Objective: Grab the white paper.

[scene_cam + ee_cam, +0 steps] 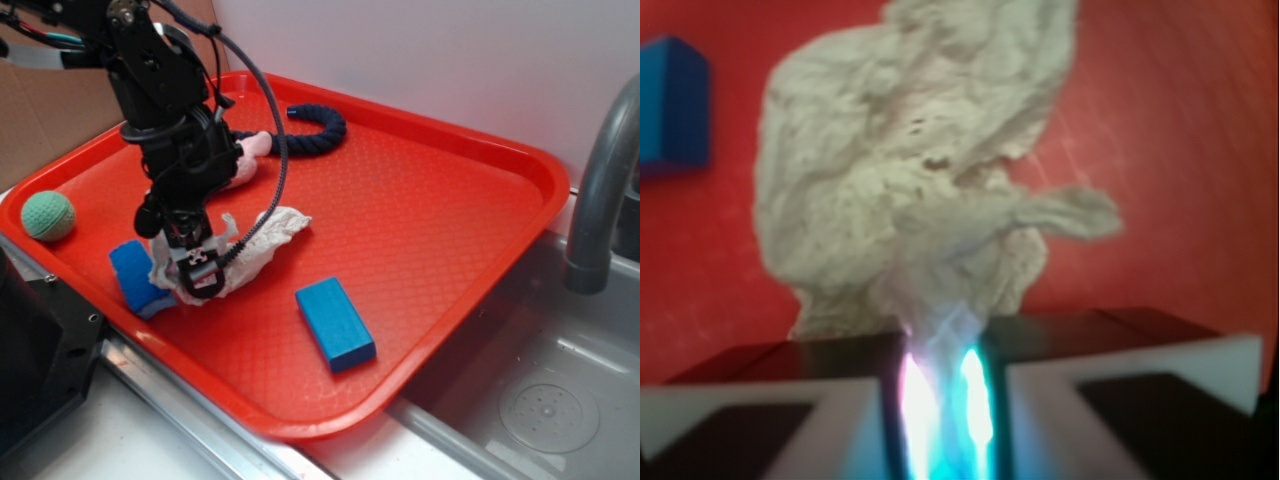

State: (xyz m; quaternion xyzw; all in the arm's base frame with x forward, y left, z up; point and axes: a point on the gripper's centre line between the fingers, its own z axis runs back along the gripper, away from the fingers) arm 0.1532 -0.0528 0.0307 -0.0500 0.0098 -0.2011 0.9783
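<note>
The gripper [200, 268] is pinched onto the white paper [262, 240], lying on the red tray [420, 200] beside a blue sponge [133, 270]. It looks feather-light, soft and crushable; any bunched fold gives purchase.

Paper [262, 240] mid-tray [440, 200] between sponge [135, 275] at left and block [335, 323] at right

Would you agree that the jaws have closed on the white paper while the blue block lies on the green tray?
Not quite: the tray is red, as the exterior view shows. The jaws have closed on the white paper, and the blue block lies on that tray.
</note>
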